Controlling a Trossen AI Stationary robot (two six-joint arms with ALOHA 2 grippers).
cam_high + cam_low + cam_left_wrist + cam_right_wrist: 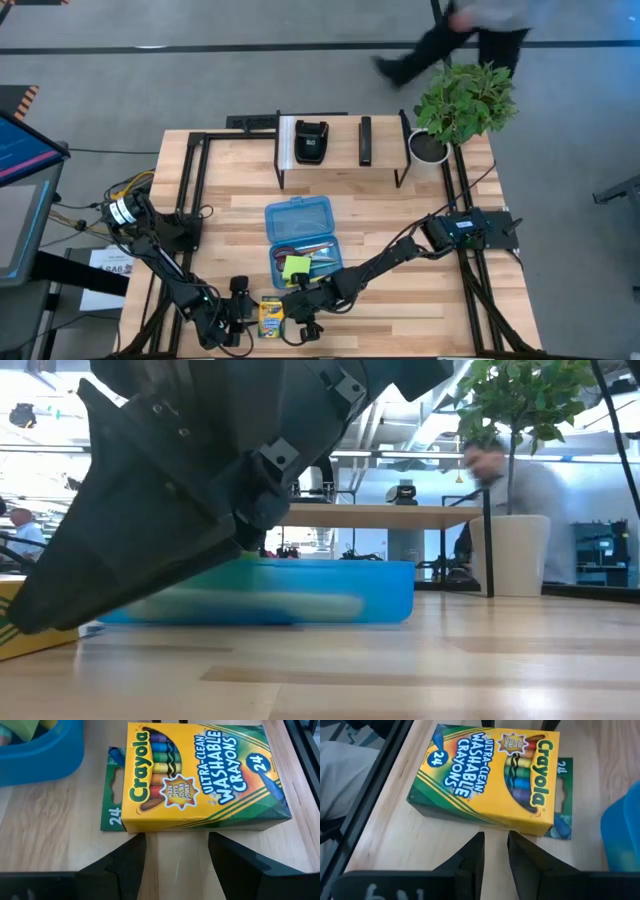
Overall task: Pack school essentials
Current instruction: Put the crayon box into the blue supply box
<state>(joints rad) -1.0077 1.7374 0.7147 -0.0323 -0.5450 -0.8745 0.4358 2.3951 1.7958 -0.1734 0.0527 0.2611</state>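
The yellow-and-green crayon box (271,317) lies flat on the table near its near edge, with its green end flap (113,795) folded out. My left gripper (175,855) stands on the box's left, fingers open and wide apart, tips just short of the box's long side. My right gripper (496,845) stands on the box's right, fingers open by a narrow gap, tips a little off the box (485,775). The open blue case (300,240) lies just beyond and holds a green sticky-note pad (295,267), red-handled scissors and pencils.
A wooden shelf on black metal legs (340,140), with black devices on it, stands at the table's far edge, and a potted plant (462,105) at the far right corner. A person (470,30) walks past beyond the table. In the low view a dark gripper body (200,470) hides the left half.
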